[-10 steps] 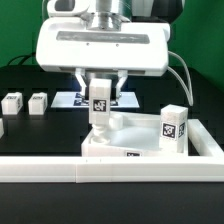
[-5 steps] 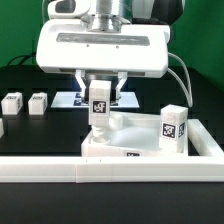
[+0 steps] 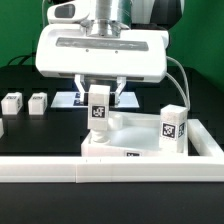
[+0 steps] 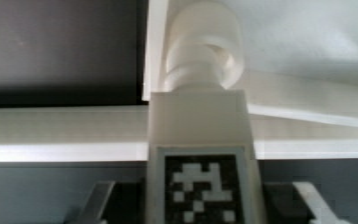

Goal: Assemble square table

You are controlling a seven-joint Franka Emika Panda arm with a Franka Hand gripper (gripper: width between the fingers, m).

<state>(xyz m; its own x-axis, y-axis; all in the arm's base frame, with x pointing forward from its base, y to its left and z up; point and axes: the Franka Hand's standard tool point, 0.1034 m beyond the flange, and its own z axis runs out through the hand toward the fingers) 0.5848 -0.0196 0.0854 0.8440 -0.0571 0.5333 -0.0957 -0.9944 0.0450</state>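
Note:
My gripper [image 3: 99,97] is shut on a white tagged leg [image 3: 99,110] and holds it upright. The leg's lower end meets the near-left corner of the white square tabletop [image 3: 135,138], where a round socket sits; the contact itself is hidden. In the wrist view the leg [image 4: 201,120] runs straight out from between my fingers [image 4: 115,200], its tag facing the camera, with the tabletop [image 4: 309,70] beyond it. A second leg [image 3: 172,124] stands upright at the tabletop's corner on the exterior view's right. Two loose legs [image 3: 12,103] [image 3: 38,102] lie on the black table at the exterior view's left.
The long white L-shaped border wall [image 3: 100,170] runs along the front and up the exterior view's right side of the tabletop. The marker board [image 3: 72,99] lies behind my gripper. A cable hangs off the arm at the right.
The gripper and the held leg have sunk very slightly toward the tabletop's corner. The grip looks the same and nothing else has moved.

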